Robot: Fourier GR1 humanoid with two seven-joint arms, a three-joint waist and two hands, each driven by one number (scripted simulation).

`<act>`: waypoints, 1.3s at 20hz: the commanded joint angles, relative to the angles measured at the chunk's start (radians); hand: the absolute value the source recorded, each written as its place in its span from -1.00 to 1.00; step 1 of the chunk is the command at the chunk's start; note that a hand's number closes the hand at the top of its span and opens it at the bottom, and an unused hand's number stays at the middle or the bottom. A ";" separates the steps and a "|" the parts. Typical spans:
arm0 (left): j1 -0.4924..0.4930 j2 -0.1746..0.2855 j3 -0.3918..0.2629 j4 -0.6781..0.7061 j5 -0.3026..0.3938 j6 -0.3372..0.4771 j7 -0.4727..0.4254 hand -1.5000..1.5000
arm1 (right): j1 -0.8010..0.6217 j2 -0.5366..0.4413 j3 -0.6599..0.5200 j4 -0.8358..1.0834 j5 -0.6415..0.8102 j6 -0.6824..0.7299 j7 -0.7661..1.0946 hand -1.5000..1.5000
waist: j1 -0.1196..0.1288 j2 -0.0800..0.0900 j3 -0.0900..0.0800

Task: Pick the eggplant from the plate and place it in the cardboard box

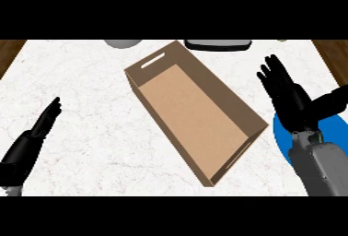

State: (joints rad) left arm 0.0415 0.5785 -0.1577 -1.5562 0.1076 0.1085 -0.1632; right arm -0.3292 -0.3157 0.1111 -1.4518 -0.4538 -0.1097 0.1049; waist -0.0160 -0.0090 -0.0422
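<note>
The cardboard box (pixel 194 110) lies open at the counter's middle, long and slanting from upper left to lower right, with nothing inside. A blue plate (pixel 334 133) shows at the right edge, mostly covered by my right forearm. My right hand (pixel 293 103) hovers above the plate's left part, open, fingers straight and pointing away. A dark shape (pixel 334 99) juts out from behind this hand toward the right edge; it may be the eggplant, but I cannot tell. My left hand (pixel 42 122) rests open at the lower left, far from the box.
A grey round object (pixel 123 43) and a dark-rimmed white object (pixel 217 44) sit at the counter's far edge behind the box. Wooden strips border the white marble counter (pixel 88 92) at the upper left (pixel 9 53) and upper right (pixel 333 53).
</note>
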 commanded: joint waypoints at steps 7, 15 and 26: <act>-0.006 -0.066 0.039 0.058 0.009 0.092 0.073 0.00 | 0.144 -0.399 -0.111 0.272 0.357 -0.188 0.064 -1.00 | -0.020 0.082 0.007; -0.026 -0.163 -0.032 0.036 -0.068 0.170 0.211 0.00 | 0.102 -0.271 -0.300 0.332 0.409 -0.623 0.024 -1.00 | 0.016 0.010 0.042; -0.023 -0.172 -0.024 0.030 -0.054 0.159 0.215 0.00 | 0.203 -0.684 -0.037 0.199 0.444 0.024 0.524 -1.00 | 0.017 0.009 0.036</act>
State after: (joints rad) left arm 0.0272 0.4210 -0.1775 -1.5366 0.0543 0.2666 0.0508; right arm -0.1277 -0.8886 0.0139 -1.2268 0.0152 -0.3047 0.5017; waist 0.0001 -0.0012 -0.0044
